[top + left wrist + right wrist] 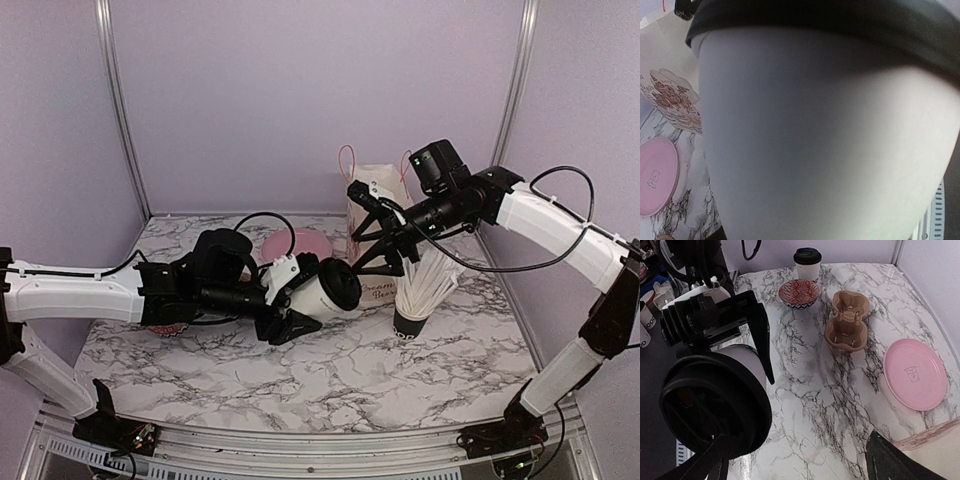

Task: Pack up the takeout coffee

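The left gripper (300, 297) is clamped on a takeout cup (320, 287), tipped sideways at about 8 o'clock from the paper bag (372, 195). The right gripper (378, 240) gapes wide and empty by the bag mouth. Likely nothing is packed yet (bag interior unseen): second cup (807, 262) stands at 12 o'clock in the right wrist view, and the carrier (847, 320) is empty.

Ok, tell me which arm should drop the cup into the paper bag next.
Right. The left gripper clamps the takeout cup, tilted lid-first toward the paper bag. The right gripper stands open at the bag, with no cup yet.
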Robot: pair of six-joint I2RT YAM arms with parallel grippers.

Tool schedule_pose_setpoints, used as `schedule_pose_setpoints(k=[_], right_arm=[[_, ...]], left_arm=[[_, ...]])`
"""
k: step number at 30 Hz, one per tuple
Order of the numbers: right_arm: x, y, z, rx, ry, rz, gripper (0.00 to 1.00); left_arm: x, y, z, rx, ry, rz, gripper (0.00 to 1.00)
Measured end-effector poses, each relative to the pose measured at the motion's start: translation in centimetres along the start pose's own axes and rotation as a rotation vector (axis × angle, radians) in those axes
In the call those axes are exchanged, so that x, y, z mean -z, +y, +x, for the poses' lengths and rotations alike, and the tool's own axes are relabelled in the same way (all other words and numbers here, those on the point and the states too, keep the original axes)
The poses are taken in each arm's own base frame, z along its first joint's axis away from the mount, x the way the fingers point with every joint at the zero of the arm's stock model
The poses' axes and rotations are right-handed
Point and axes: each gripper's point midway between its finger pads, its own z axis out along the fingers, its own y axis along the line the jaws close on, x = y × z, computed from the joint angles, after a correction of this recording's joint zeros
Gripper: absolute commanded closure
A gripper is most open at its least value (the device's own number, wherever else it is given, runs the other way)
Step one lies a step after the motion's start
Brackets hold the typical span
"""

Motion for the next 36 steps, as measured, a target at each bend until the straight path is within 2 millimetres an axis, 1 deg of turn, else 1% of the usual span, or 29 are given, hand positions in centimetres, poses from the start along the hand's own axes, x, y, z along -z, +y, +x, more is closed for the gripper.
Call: schedule_pose_setpoints(k=[2,3,6,8,11,15,17,19,21,24,26,31,36], right_arm=[[-1.2,0.8,0.1,-0.004,0.008,-0.048,0.08],[-1.6,1.5,0.1,-0.007,0.01,-0.079,0.08],[-2.1,3.2,-0.5,0.009,0.001,-0.137,0.08],[-2.0,3.8,-1.0,0.016,-0.011,-0.159,0.08],[-1.7,3.6,-1.4,0.02,-0.019,-0.152,0.08],[-0.2,2.9,-1.4,0.008,-0.038,-0.141,0.08],[0.5,3.1,-1.5,0.019,-0.054,-0.149,0.07],[1.2,4.0,-1.8,0.044,-0.073,-0.17,0.06],[1.3,5.4,-2.1,0.08,-0.077,-0.196,0.06],[0.7,7.1,-2.1,0.115,-0.069,-0.232,0.07],[0.3,7.7,-2.0,0.123,-0.06,-0.247,0.07],[-0.1,7.3,-1.9,0.126,-0.047,-0.228,0.1],[-0.4,6.8,-1.7,0.128,-0.035,-0.195,0.09]], left_arm=[[0.0,0.2,-0.7,0.005,-0.027,-0.008,0.32],[0.0,0.3,-0.6,0.009,-0.024,-0.013,0.32],[-0.2,0.2,-0.5,0.01,-0.024,-0.007,0.33],[-0.2,-0.1,-0.6,0.006,-0.028,-0.001,0.33],[-0.2,-0.1,-0.7,0.006,-0.033,-0.002,0.33],[-0.2,0.1,-1.0,0.008,-0.046,-0.011,0.33],[-0.2,0.2,-1.1,0.012,-0.05,-0.015,0.33],[-0.2,0.2,-1.1,0.016,-0.05,-0.015,0.33],[-0.2,0.2,-1.1,0.019,-0.05,-0.015,0.33],[-0.2,0.2,-1.2,0.023,-0.051,-0.014,0.33],[-0.2,0.2,-1.2,0.026,-0.05,-0.015,0.33],[-0.2,0.2,-1.1,0.039,-0.049,-0.014,0.33],[-0.2,0.1,-1.3,0.044,-0.055,-0.006,0.33]])
